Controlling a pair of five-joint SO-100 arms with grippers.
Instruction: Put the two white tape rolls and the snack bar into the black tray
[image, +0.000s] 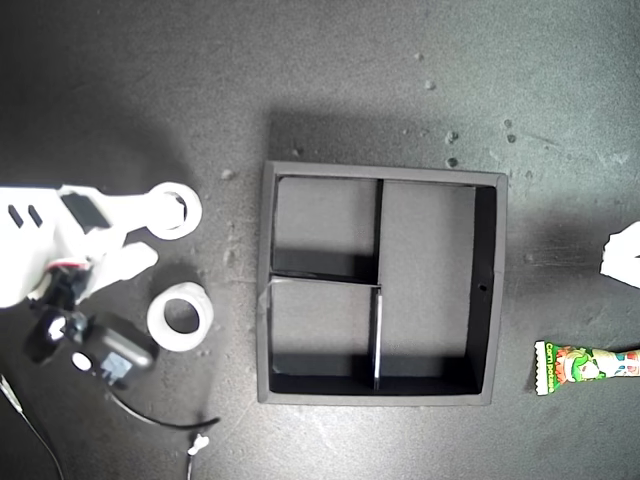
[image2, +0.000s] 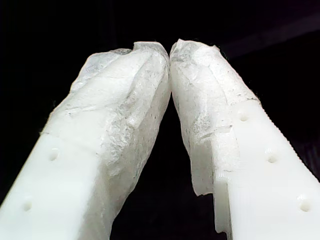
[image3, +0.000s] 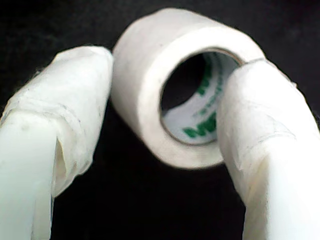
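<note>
Progress: nothing is in the black tray (image: 385, 172) yet. Its two small square compartments and its long compartment all show bare floor.
Left to do: both rolls and the bar have to go in, so the task looks to be at its very start.
First white tape roll (image3: 140, 110): at the tip of the arm on the exterior view's left, well apart from the tray.
Second gripper (image3: 172, 62): its fingers (image3: 65, 115) stand wide. One lies beside the roll's outer wall and the other across its centre hole. No firm pinch shows.
Second white tape roll (image: 160, 318): lies flat on the counter (image: 350, 80) just beside that arm, hole upward.
Snack bar (image: 588, 364): lies on the counter past the tray, toward the exterior view's right, and is cut off by that edge.
First gripper (image2: 170, 50): its fingers meet at the tips with nothing between them.
Tape material: thick matte white rings, with green printing on the inner core of the first.
Finger surface: white plastic wrapped in wrinkled, cloth-like tape, which probably adds grip.
Tray build: matte black, square and shallow, with thin upright dividers.
Bar wrapper: glossy green and white, with a crimped end and a cartoon print.
Counter surface: dark and dull, dotted with pale specks.
</note>
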